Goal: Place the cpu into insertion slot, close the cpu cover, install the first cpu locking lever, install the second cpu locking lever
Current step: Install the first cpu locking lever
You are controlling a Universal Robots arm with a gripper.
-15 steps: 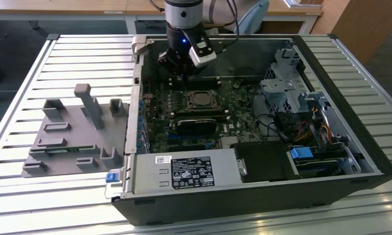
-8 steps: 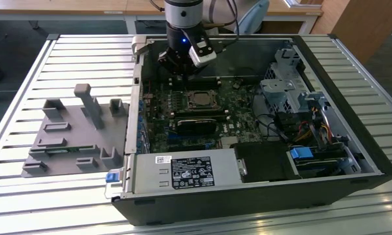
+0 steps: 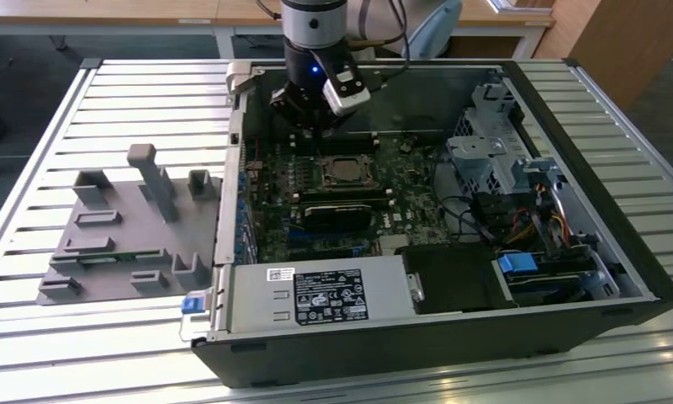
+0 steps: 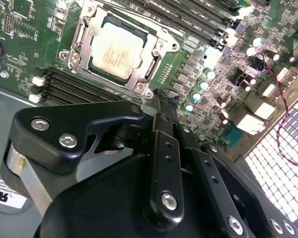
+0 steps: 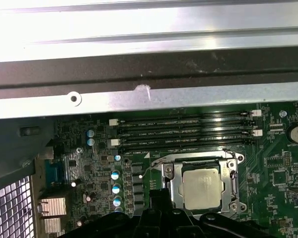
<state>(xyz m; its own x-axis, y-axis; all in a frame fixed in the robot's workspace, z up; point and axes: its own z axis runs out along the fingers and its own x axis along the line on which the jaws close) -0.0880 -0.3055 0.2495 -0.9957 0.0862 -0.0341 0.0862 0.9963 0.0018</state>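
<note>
Exterior view: the gripper (image 3: 312,126) hovered over the motherboard (image 3: 272,181), near the socket, with the cpu (image 3: 342,171) already seated.

In both wrist views the cpu (image 4: 118,52) lay flat and face up in the insertion slot (image 4: 150,69), under the lowered cpu cover (image 4: 87,37). Fingers were drawn together, holding nothing. Judged from this, lever work was in hand; latching would call for a precise press beside the frame. The near-square chip had no clear long axis, its edges square with the memory slots (image 5: 184,131).
</note>
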